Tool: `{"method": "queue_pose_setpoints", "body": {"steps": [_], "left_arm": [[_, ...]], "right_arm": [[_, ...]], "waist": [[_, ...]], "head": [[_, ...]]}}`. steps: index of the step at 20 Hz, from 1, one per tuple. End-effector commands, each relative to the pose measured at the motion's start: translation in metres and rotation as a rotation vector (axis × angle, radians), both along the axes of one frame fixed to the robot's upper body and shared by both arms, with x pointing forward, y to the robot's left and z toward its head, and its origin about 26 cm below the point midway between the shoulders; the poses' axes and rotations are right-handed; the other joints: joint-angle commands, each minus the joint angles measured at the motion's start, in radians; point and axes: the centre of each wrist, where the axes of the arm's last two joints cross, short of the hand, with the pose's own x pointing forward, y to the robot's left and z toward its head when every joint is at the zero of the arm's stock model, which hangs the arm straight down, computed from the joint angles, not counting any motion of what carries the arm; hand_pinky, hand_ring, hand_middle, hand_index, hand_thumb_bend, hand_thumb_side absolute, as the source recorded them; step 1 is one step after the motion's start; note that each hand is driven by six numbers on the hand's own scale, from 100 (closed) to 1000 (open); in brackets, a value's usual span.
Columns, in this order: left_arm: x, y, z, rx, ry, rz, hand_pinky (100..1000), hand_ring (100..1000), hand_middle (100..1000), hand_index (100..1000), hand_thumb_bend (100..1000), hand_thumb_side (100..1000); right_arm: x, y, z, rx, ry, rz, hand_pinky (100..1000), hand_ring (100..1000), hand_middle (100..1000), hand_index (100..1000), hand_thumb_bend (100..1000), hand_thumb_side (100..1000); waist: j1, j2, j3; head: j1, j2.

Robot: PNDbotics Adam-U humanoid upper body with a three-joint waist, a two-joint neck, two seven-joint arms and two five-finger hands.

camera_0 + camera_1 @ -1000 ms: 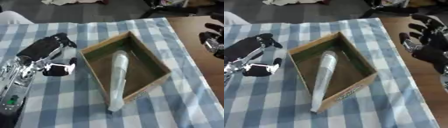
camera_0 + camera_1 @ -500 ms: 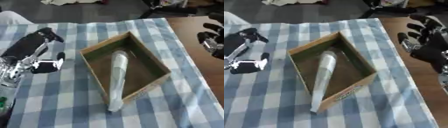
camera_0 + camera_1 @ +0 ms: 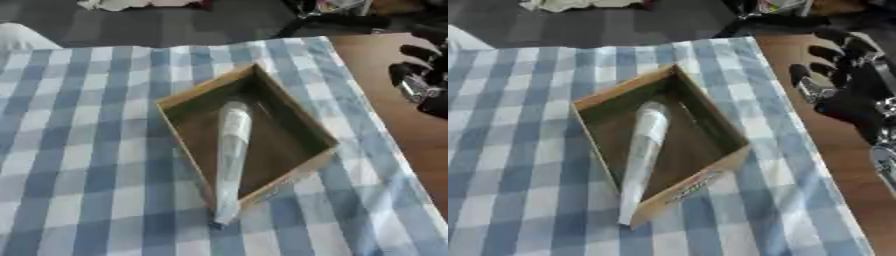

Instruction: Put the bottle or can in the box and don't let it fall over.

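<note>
Blue-and-white checked cloth (image 3: pixel 79 150) is seen covering the table nearest the camera. On it, a pale bottle (image 3: pixel 231 155) is seen lying tilted inside the open cardboard box (image 3: pixel 302 125), its near end resting over the near wall. Nothing is held against the bottle. Further back, at the right edge over bare wood, the right hand (image 3: pixel 846 82) is held apart from the box with fingers spread and relaxed, gripping nothing. The left hand is not shown in either view. A fall is judged possible: the bottle is long and slender, and it could be tipped over the rim by any knock to the box or cloth.
</note>
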Motion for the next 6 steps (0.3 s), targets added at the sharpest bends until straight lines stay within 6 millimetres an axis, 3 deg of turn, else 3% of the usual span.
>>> {"method": "queue_pose_setpoints", "body": {"steps": [1,6], "left_arm": [[-0.0071,0.0247,0.0086,-0.117,-0.042,-0.030,957,1000,844,794,100,587],[-0.0067,0.0328,0.0059,-0.154,-0.042,-0.048,957,1000,844,794,100,587]], "right_arm": [[-0.0027,-0.0002,0.0102,-0.011,-0.037,0.000,938,946,1000,877,239,100],[-0.0027,-0.0001,0.0100,-0.010,-0.038,0.000,938,946,1000,877,239,100]], "waist": [[0.002,-0.022,0.001],[0.002,-0.022,0.000]], "head": [[-0.002,-0.012],[-0.002,-0.012]]}}
